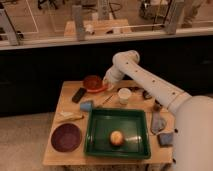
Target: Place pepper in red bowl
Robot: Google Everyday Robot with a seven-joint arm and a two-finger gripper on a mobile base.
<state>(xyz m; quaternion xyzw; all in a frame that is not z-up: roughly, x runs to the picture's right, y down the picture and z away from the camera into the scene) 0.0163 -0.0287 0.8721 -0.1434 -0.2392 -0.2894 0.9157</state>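
We see our gripper [107, 83] near the middle of the frame, a bit up and to the left, right beside the small shiny red bowl [92, 82]. We cannot tell if it is holding anything.

The long thin red-orange pepper [100, 90] shows along the lower right edge of the bowl, with its right end at the gripper's fingertips. It is hard to make out clearly.

We think the pepper is very light and a little soft. It is smooth, so it could slip. It is thin, so we should pinch it across its middle, gently, so it does not squash or tip.

The bowl sits at the back of the light wooden table [68, 94].
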